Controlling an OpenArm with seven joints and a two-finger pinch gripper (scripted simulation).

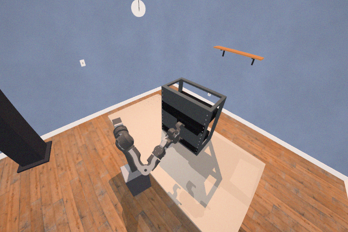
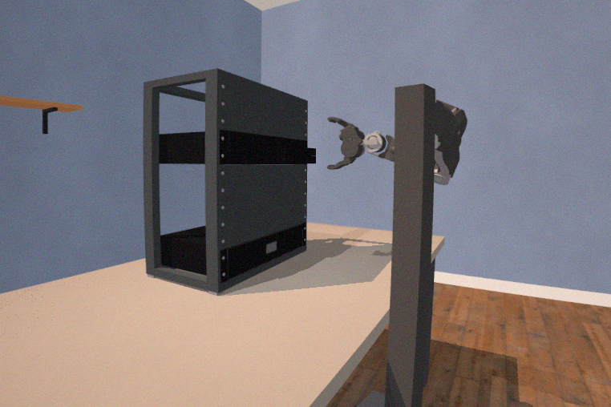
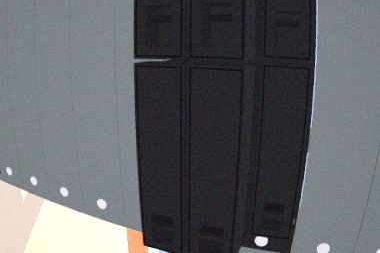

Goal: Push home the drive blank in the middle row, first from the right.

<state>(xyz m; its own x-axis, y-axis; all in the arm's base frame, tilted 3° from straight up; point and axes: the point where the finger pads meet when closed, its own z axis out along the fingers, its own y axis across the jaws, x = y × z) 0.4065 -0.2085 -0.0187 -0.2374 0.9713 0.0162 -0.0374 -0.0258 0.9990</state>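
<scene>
Blue-walled corner, rack (image 2: 232, 180) on a tan table (image 2: 123, 338). Gripper (image 2: 329, 142) hangs just off the chassis (image 2: 261, 148) front, jaws spread wide, empty. Target blank: middle row, rightmost; can't tell which it is in the wrist view. Close the jaws, push square and slow, no side load on the rack.

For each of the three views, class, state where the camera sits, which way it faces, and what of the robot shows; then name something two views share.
Top: high up, facing down at the dark grey open-frame rack on the beige table; whole arm shows.
Exterior: beside the table, facing the rack's side; open gripper shows past a dark post.
Wrist: on the arm, facing the black drive blanks; no robot part shows.
Shared: top and exterior both show the orange wall shelf.
</scene>
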